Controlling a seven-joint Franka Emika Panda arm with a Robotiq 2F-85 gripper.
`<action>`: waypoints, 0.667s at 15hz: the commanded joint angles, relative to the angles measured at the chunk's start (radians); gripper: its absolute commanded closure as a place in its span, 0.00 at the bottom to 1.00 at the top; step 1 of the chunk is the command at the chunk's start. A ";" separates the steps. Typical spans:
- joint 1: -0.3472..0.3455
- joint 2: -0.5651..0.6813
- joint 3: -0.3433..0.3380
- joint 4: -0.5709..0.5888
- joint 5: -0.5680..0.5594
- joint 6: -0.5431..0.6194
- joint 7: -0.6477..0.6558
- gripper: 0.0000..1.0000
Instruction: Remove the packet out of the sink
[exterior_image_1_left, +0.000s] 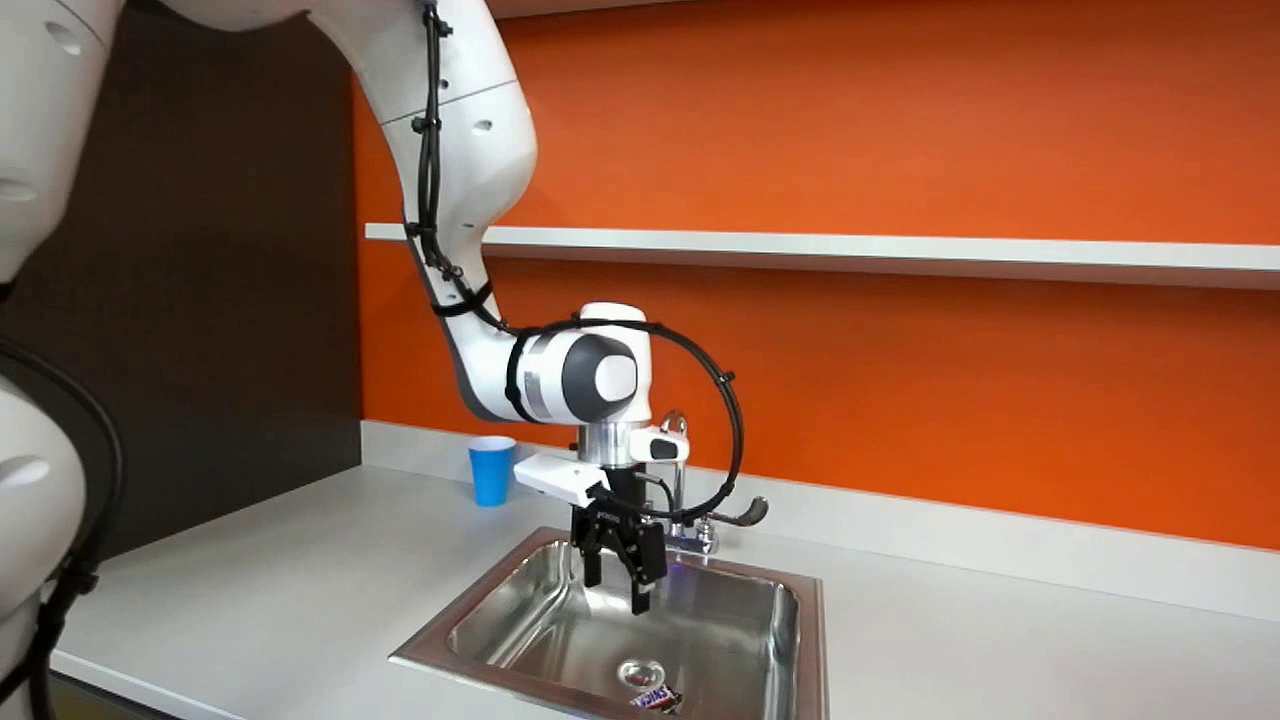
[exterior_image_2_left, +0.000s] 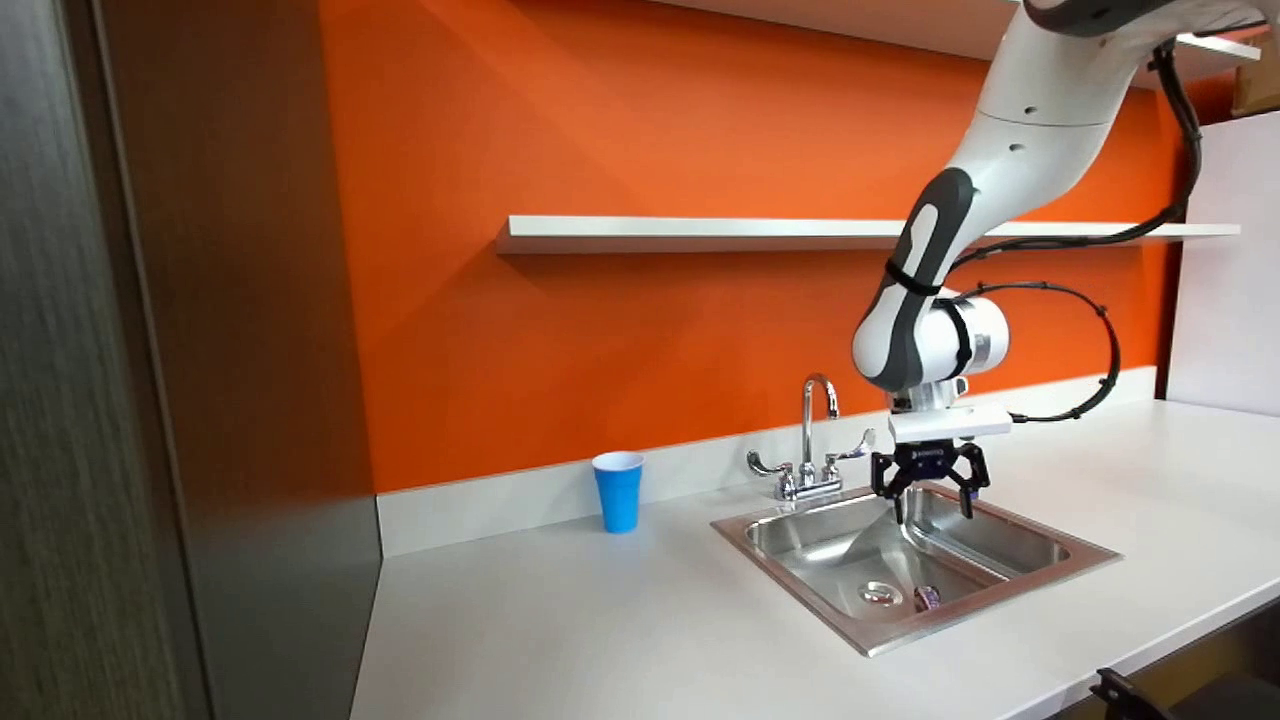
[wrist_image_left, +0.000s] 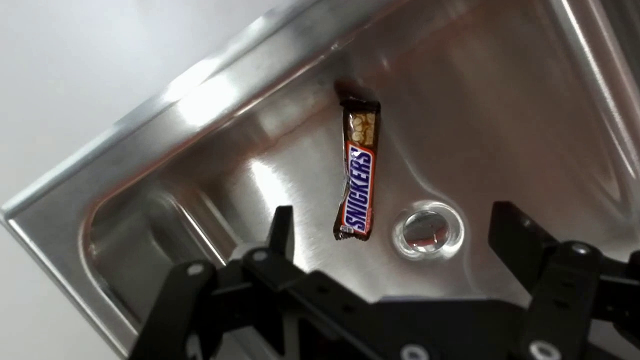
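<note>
At ten o'clock from the drain (wrist_image_left: 427, 232) in the wrist view lies the packet (wrist_image_left: 359, 172), inside the sink (wrist_image_left: 57, 227); the gripper (exterior_image_2_left: 932, 510) above gapes wide. A straight descent, off-centre, might miss. In an exterior view, the faucet (exterior_image_2_left: 807, 430) at the gripper's ten o'clock could snag it; the blue cup (exterior_image_2_left: 619, 495) sits at nine.

White countertop (exterior_image_2_left: 560, 620), straight along its front edge. Set into it: broad-rimmed rectangular stainless-steel sink (exterior_image_1_left: 812, 640). Picture-left of the sink in both exterior views, apart from it: tapered blue cup (exterior_image_2_left: 619, 497), white inside, upright, near the countertop's back edge. Chrome two-handled faucet (exterior_image_2_left: 808, 470) at the sink's back; whether its base stands on countertop or sink, cannot tell.
</note>
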 joint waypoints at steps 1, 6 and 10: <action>0.013 0.086 -0.028 0.031 -0.011 0.066 0.049 0.00; 0.023 0.190 -0.054 0.067 0.013 0.127 0.062 0.00; 0.022 0.265 -0.062 0.102 0.037 0.148 0.057 0.00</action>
